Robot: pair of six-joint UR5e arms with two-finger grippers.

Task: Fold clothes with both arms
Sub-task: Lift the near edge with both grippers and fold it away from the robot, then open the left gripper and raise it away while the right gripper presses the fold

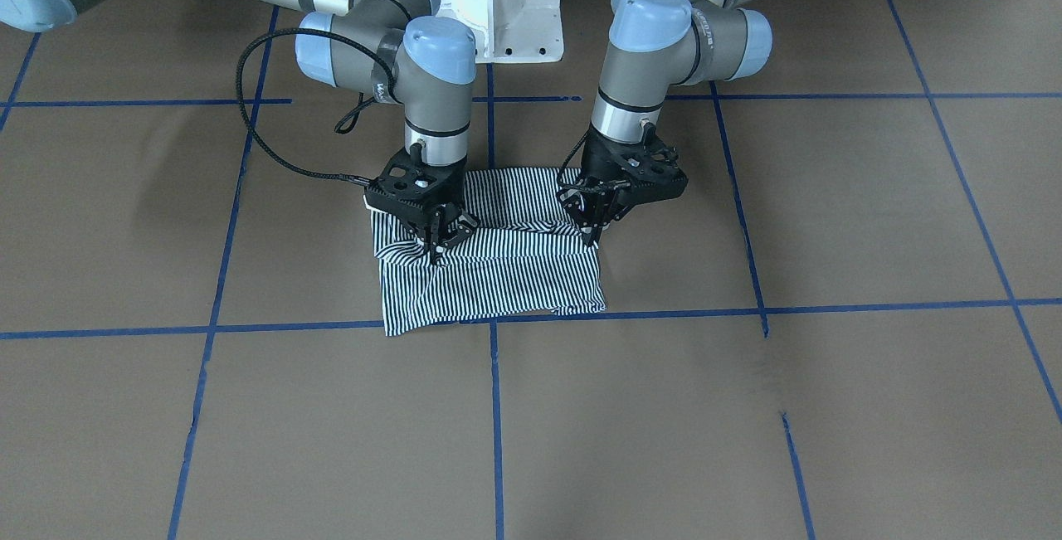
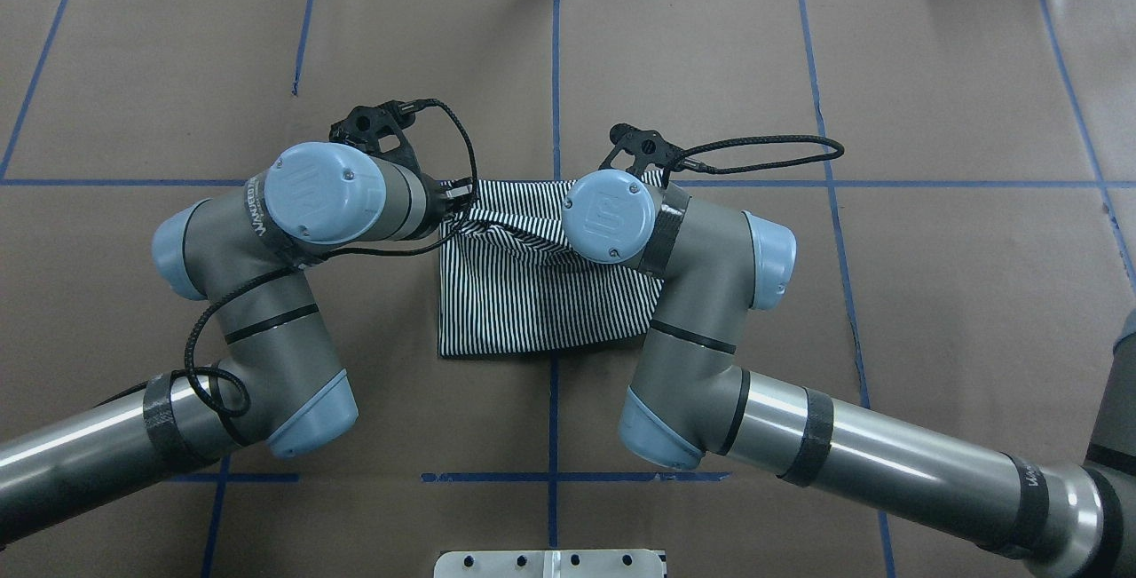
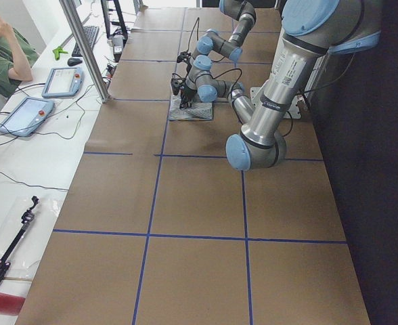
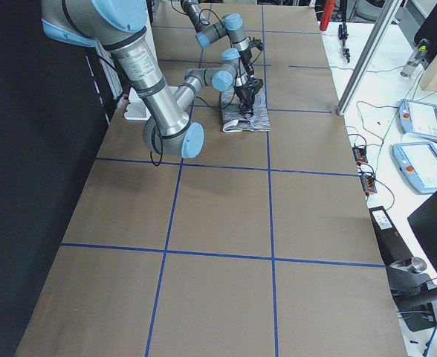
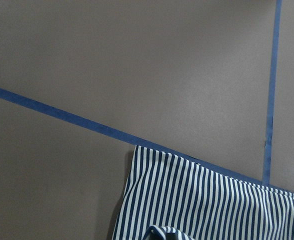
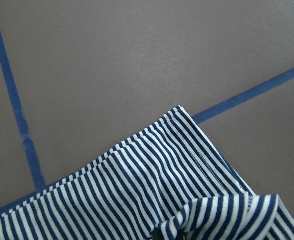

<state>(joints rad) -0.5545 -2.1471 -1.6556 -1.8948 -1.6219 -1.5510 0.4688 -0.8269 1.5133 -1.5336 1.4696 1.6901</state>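
Lying near the middle of the brown tabletop (image 1: pixel 747 424), the striped shirt (image 1: pixel 506 274) is already folded to a compact rectangle, with its front edge along a blue tape line (image 1: pixel 680 310). The 2 arms stand over its back half, 1 at each side. The right pincer (image 1: pixel 437 235) is closed on a pinch of cloth, which wrinkles and rises toward it. The left pincer (image 1: pixel 594 221) seems also closed on the edge of a fold, and each wrist view shows a small lifted bunch of stripes at its lower border. I judge the shirt light, thin and very soft: it has no stiffness, so it will sag between the 2 holds and the layers may slide apart. It is best to hold it at 2 edge points of the same layer, well apart, to move both sides together, and to keep the cloth a little tight.
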